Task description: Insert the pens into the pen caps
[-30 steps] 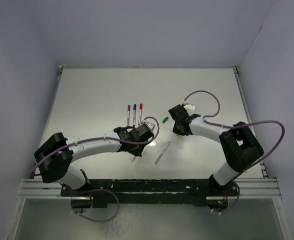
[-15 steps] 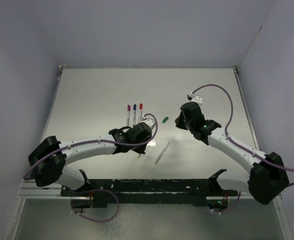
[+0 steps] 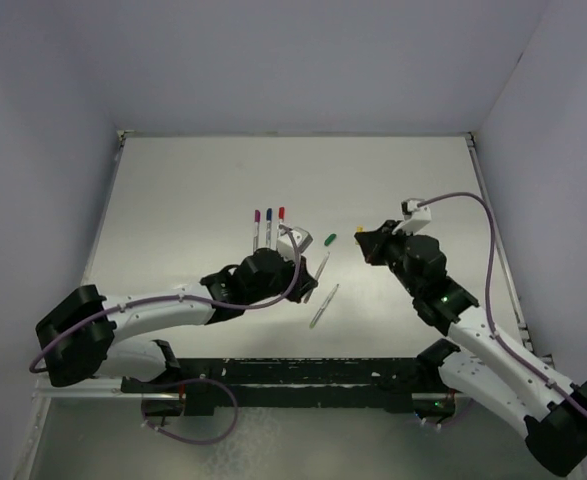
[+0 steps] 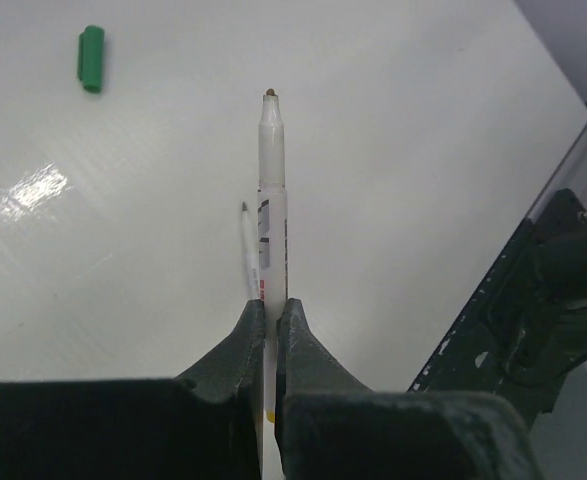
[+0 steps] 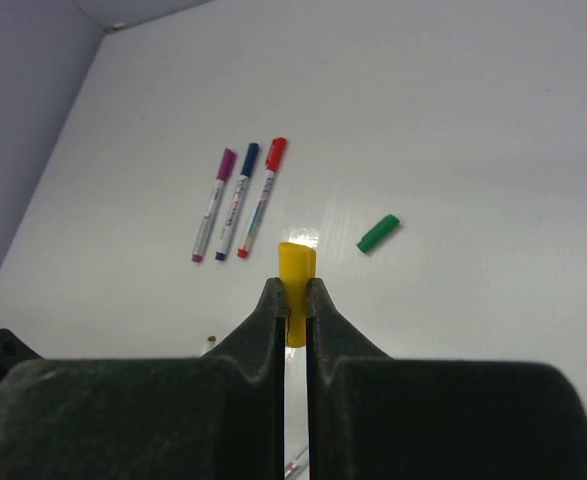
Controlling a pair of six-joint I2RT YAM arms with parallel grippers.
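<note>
Left claw: clamped on uncapped pen
Right claw: clamped on yellow cap
Barrel print: dark blocks, unreadable

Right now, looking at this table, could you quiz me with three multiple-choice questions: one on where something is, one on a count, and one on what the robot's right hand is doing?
1. Where is the green cap?
A. loose on the table
B. pushed onto a pen
C. gripped by the robot

2. How many capped pens lie side by side?
A. two
B. three
C. five

3. The right fingers are:
A. wide open and empty
B. shut on a yellow cap
C. shut on a pen

Answers:
1 A, it lies alone on the bare surface, touching nothing.
2 B, purple, blue and red caps show in one row.
3 B, the yellow cap sticks out from between the closed fingers.
</note>
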